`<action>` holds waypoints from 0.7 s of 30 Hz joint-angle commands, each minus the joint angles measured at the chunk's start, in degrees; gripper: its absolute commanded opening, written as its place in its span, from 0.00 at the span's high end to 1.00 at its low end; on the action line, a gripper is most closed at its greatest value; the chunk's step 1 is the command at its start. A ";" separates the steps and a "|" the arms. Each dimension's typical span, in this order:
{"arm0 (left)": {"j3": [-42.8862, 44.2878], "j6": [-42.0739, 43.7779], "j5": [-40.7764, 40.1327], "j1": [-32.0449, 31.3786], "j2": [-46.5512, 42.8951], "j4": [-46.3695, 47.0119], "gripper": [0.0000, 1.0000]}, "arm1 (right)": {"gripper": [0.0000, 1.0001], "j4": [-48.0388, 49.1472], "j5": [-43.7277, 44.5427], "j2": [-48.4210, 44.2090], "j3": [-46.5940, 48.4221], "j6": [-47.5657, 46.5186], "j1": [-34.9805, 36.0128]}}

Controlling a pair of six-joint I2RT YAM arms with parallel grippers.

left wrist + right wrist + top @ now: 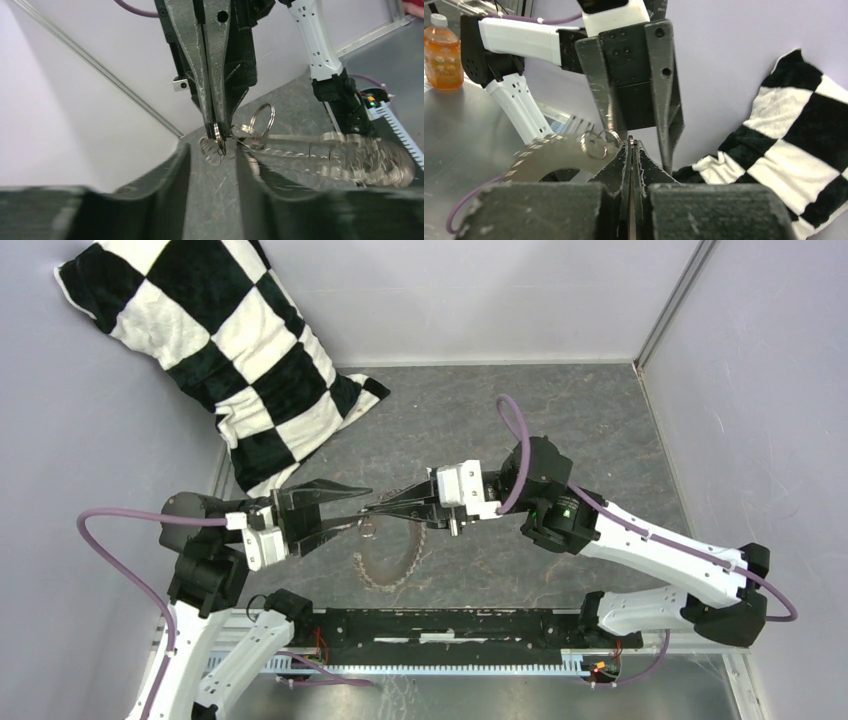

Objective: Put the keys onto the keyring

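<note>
- The right gripper [216, 131] reaches left across the mottled grey table [560, 430]. Its jaws are pressed tight together, pinching a silvery loop at one end of the thin metal keyring [350, 160], which is fringed with many small grey links.
- From that pinch the keyring curves away toward the near side, left of the table's middle.
- A small plain silver split ring [262, 119] stands up from the keyring, just beside the right gripper's tips.
- The left gripper [212, 167] faces it from the left, its jaws moderately apart and gripping nothing. The right gripper's tips sit in line with its gap.
- A black-and-white checked cushion [230, 350] leans in the far left corner.
</note>
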 commanded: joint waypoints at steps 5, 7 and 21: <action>3.96 15.46 -4.54 -0.18 -0.44 -18.79 0.42 | 0.99 -23.22 15.74 3.24 8.37 -7.80 0.08; 4.19 17.03 -5.31 -0.21 -0.80 -21.21 0.43 | 0.99 -28.14 16.61 4.82 10.41 -9.07 0.33; 4.90 40.04 -11.28 -0.17 0.87 -44.48 0.36 | 0.99 -28.30 11.68 2.28 8.38 -9.82 1.08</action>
